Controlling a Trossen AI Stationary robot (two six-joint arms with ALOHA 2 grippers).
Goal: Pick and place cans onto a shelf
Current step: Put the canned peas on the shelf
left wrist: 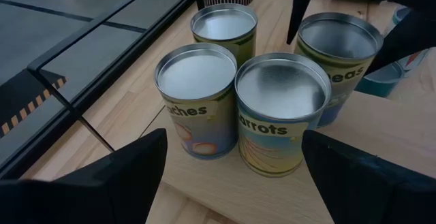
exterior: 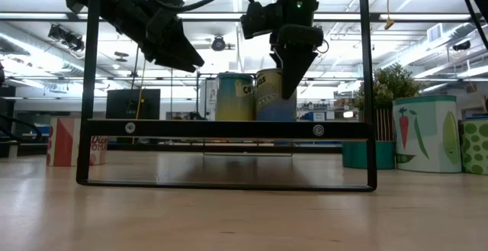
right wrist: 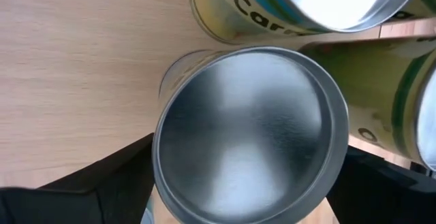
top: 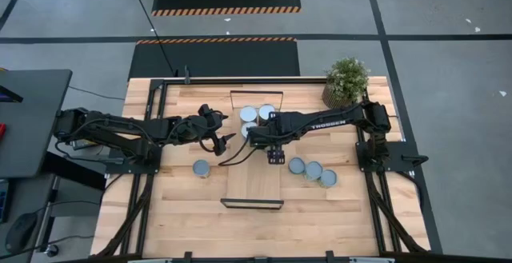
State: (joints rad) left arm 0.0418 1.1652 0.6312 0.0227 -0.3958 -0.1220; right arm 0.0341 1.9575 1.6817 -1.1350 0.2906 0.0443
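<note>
Four cans stand close together on the far end of the light-wood shelf (top: pixel 254 175). In the left wrist view they read peaches (left wrist: pixel 196 105), carrots (left wrist: pixel 281 112), peas (left wrist: pixel 337 50), and one farther off (left wrist: pixel 223 26). My right gripper (top: pixel 258 137) reaches down over the peas can and is open around it. My left gripper (top: pixel 223 141) hangs open and empty just left of the shelf, its fingers (left wrist: pixel 102 176) wide apart, facing the four cans. More cans stand on the table, one to the left (top: pixel 201 168) and three to the right (top: pixel 313 170). My right gripper has the peas can between its two fingers (left wrist: pixel 298 9), one on each side of the upper wall just under the rim (left wrist: pixel 305 43). The fingers come from above, pointing down. The can stands upright with its bottom on the shelf board, touching the carrots can.
A potted green plant (top: pixel 346 81) stands at the table's far right corner. The shelf's black end frame (exterior: pixel 229 129) rises at its near end. Bare board lies between the cans and that end.
</note>
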